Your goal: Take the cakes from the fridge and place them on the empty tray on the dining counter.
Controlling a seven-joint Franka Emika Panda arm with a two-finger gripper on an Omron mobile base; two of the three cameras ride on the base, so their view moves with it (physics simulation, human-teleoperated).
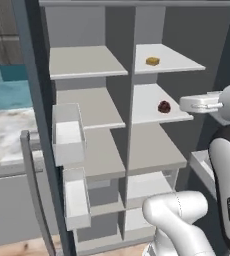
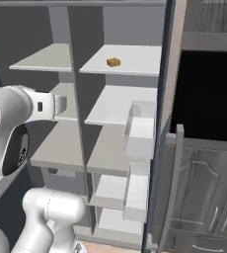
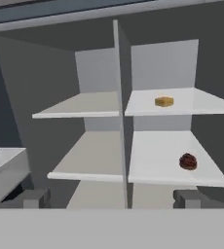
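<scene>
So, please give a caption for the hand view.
Open gripper facing the fridge shelves, yellow cake above dark round cake.

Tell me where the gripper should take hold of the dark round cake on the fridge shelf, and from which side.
Probably across its rounded sides, coming straight in from the open front of the fridge. The dark red-brown cake sits low near the front edge of the right-hand shelf, with another shelf above, so a top-down reach looks cramped. The gripper is open.

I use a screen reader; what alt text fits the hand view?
Open fridge interior: a yellow-orange cake on the upper right shelf, a dark red-brown cake on the shelf below. The left shelves are bare, and the gripper jaws stand open in the foreground.
</scene>
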